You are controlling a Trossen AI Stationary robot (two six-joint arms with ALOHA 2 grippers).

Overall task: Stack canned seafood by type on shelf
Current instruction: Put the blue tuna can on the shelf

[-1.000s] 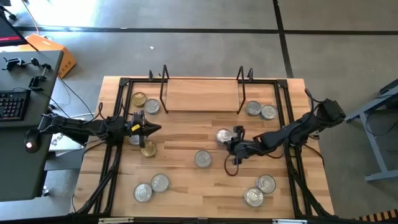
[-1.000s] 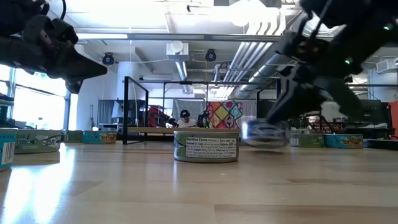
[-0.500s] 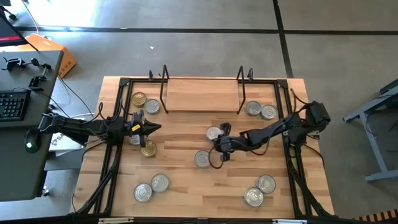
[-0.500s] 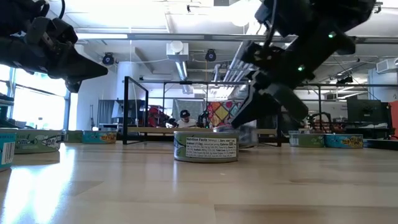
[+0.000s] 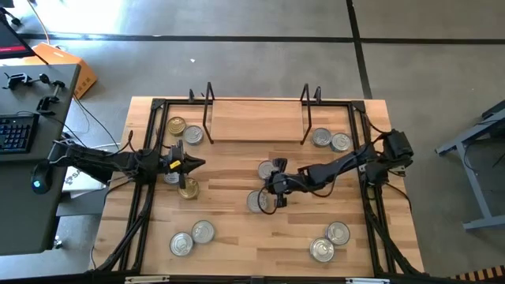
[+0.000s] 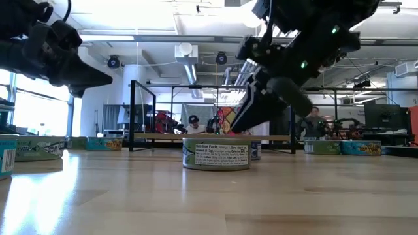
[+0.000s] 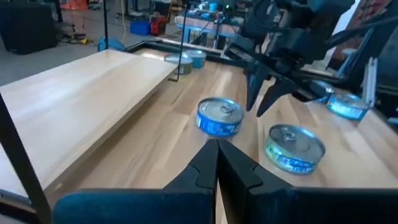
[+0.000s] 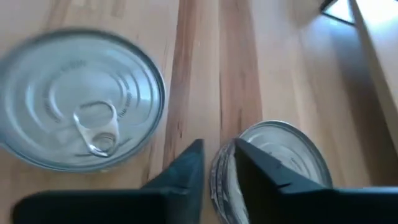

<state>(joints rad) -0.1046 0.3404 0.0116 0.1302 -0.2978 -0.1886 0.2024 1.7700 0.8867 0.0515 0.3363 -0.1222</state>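
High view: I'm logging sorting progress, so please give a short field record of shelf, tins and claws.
Shelf: low light-wood board with black wire uprights, nothing on it
Tins: short round silver- and gold-lidded tins, all on the tabletop
Left claw: shut, table's left side
Right claw: slightly open, mid-table between two tins

Shelf point(image 5: 256, 120) at table point(image 5: 237, 237) rear; tins scattered before and beside it.

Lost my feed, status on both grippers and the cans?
Left gripper shut, idle at left. Right gripper mid-table, fingers straddling the rim of a silver-lidded can. Shelf bare. Second can close beside.
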